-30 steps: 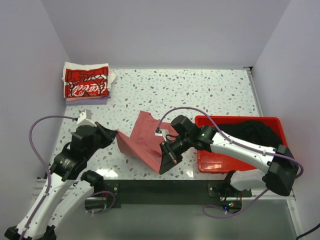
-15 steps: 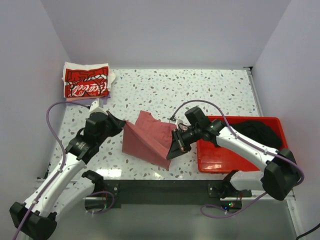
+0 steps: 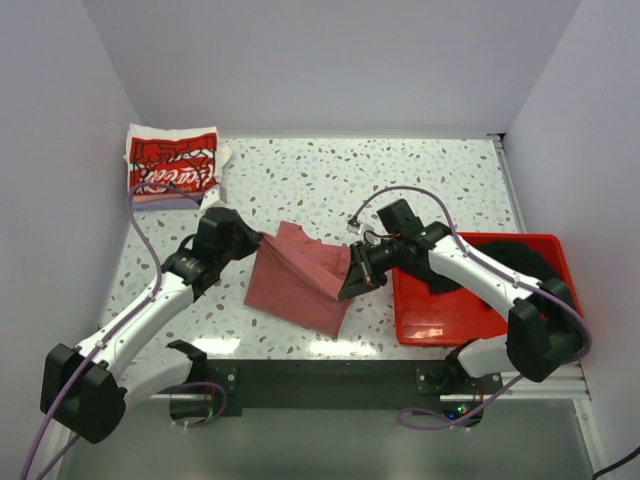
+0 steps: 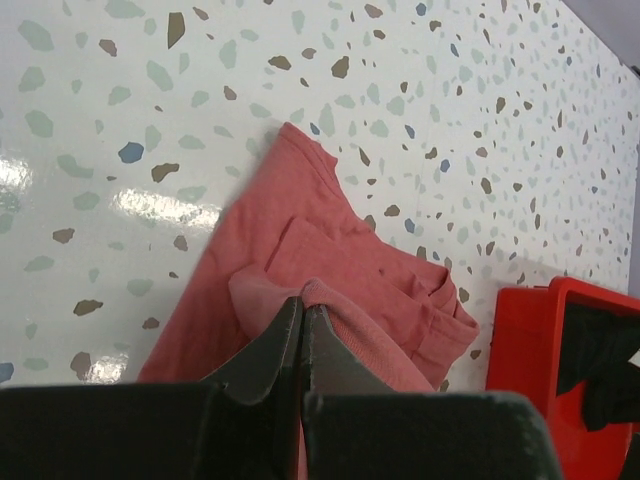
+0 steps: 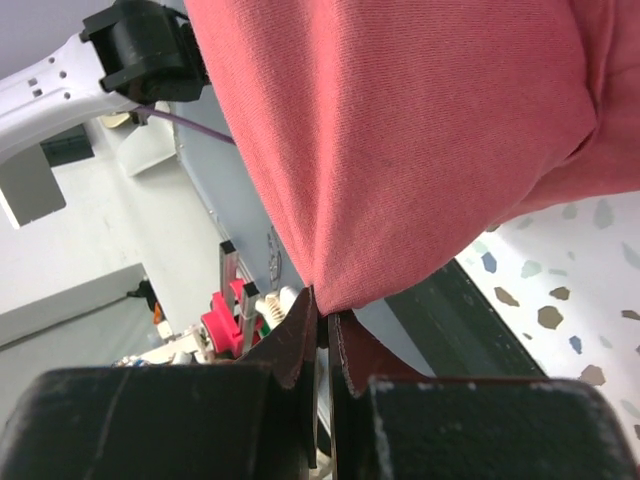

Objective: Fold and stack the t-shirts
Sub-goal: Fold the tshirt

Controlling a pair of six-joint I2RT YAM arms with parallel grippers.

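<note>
The dusty-red t-shirt [image 3: 298, 280] lies partly folded over itself at the table's middle front. My left gripper [image 3: 262, 238] is shut on its left hem [image 4: 300, 292] and holds it up over the cloth. My right gripper [image 3: 352, 280] is shut on the shirt's right corner [image 5: 330, 298] and holds it lifted, the cloth hanging from the jaws. A black t-shirt [image 3: 510, 262] is bunched in the red bin [image 3: 440, 325]. Folded shirts, the top one white with red Coca-Cola print [image 3: 172, 163], are stacked at the back left corner.
The red plastic bin stands at the right front, close beside my right arm; it also shows in the left wrist view [image 4: 530, 380]. White walls close in the table at the back and both sides. A black rail [image 3: 320, 385] runs along the near edge.
Both grippers have carried the near edge of the dusty-red shirt away from the front edge toward the back, folding it over itself. The left arm has stretched far forward and to the right.
</note>
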